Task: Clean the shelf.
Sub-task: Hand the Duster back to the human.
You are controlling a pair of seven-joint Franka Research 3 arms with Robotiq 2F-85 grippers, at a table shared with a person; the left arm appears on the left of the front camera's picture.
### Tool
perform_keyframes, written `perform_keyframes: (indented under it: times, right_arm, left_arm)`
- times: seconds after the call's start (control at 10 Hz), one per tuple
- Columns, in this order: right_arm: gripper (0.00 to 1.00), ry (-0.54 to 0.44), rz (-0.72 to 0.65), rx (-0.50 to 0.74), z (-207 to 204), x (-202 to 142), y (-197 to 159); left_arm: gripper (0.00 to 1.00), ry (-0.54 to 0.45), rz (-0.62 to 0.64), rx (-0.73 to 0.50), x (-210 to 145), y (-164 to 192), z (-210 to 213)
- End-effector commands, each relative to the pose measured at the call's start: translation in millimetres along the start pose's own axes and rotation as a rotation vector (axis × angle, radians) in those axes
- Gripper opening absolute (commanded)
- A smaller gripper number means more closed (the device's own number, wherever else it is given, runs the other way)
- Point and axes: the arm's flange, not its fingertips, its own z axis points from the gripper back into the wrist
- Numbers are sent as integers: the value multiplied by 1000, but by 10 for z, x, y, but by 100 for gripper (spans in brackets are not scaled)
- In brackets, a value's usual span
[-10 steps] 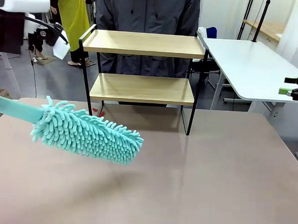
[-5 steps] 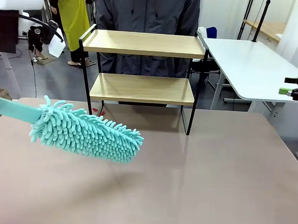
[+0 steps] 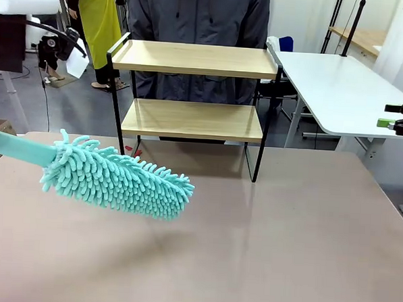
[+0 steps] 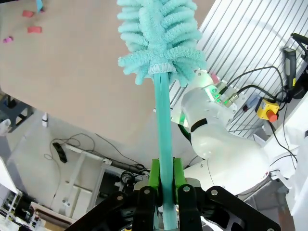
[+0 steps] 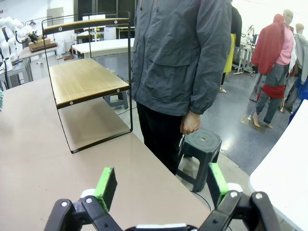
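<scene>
I am looking across the brown table [image 3: 297, 251] at the shelf [image 3: 196, 59], which is standing upright at the far edge, near the middle, with both wooden boards bare. A person [image 3: 198, 15] in a grey jacket is standing right behind it. My left gripper [image 4: 166, 169] is clamping the flat teal handle of a duster [image 3: 119, 180] between its green pads, jaws squeezed tight on it. The duster's fluffy head is hanging above the left side of the table, tilting down toward the right, in front of the shelf and apart from it. My right gripper [image 5: 161, 185] is sitting with its jaws spread wide and nothing between them; in the front view it is hovering off the table's right edge, beside a white table [image 3: 340, 90]. Through its wrist camera I am seeing the shelf from the side, the person's hand [image 5: 191, 123] hanging down, and a dark stool [image 5: 199, 144] by their legs.
</scene>
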Motion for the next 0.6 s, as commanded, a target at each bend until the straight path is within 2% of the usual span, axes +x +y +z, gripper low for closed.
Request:
perform_keyframes:
  times: [0.0, 0.1, 0.3, 0.5]
  right_arm:
    - [100, 0, 0, 0, 0, 0, 0]
    - [100, -15, 2, 30, 60, 311, 69]
    - [100, -25, 24, 149, 123, 849, 277]
    - [100, -56, -7, 289, 193, 1233, 501]
  left_arm:
    - [13, 0, 0, 0, 0, 0, 0]
    - [13, -66, 20, 23, 20, 62, 8]
    - [13, -191, -55, 33, 174, 151, -162]
    - [13, -283, -118, 22, 271, 170, -362]
